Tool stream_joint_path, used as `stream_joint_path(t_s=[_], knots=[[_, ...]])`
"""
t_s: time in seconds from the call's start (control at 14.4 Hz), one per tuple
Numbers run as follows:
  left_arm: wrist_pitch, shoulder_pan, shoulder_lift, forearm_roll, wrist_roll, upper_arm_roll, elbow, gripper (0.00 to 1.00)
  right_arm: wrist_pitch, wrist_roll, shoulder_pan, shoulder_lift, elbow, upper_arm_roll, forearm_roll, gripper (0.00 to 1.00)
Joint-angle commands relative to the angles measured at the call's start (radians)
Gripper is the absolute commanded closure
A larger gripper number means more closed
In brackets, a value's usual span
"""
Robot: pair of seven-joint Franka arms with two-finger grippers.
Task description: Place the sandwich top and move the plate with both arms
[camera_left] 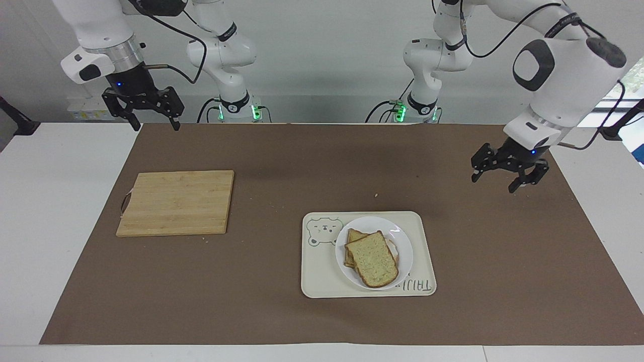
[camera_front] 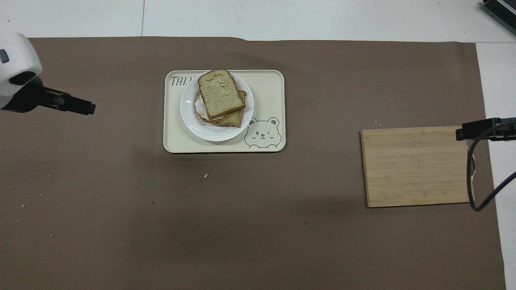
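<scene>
Topping glossy round plate (camera_left: 402, 251) — crusty sandwich top (camera_left: 372, 259)

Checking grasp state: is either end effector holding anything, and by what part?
Nothing held. Left end effector hangs open over the mat; right end effector waits open. Sandwich top sits on the plate.

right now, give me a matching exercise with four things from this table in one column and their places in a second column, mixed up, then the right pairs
Things
1. plain slice of bread with brown crust
2. small round glossy white plate
3. pale wooden cutting board
4. left arm's black two-finger tool

Places
A. on the cream rectangular tray with a bear drawing
B. up in the air over the brown mat, holding nothing
C. on top of the sandwich stack
D. flat on the mat toward the right arm's end of the table

Pairs: 1-C, 2-A, 3-D, 4-B
</scene>
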Motion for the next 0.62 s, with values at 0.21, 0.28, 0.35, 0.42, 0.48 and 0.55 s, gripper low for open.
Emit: stream_joint_path(t_s=[0.21,0.28,0.35,0.42,0.48,0.55], knots=[[-0.34,0.002,-0.036,0.054,-0.007,0.004,0.192,0.0,-0.015,0.0,-0.013,0.002,0.01,0.01,0.002,0.0],[-0.382,0.002,-0.037,0.06,-0.007,0.007,0.221,0.0,-0.015,0.0,-0.013,0.002,0.008,0.01,0.002,0.0],[-0.416,0.001,-0.04,0.083,-0.007,0.009,0.239,0.0,-0.015,0.0,-0.013,0.002,0.008,0.01,0.002,0.0],[-0.439,0.001,-0.065,0.104,-0.009,0.007,0.241,0.0,-0.015,0.0,-0.013,0.002,0.008,0.01,0.002,0.0],[-0.444,-0.001,-0.116,0.121,-0.007,0.001,0.231,0.0,-0.015,0.0,-0.013,0.002,0.01,0.01,0.002,0.0],[-0.448,-0.001,-0.147,0.127,-0.009,0.0,0.188,0.0,-0.015,0.0,-0.013,0.002,0.01,0.01,0.002,0.0]])
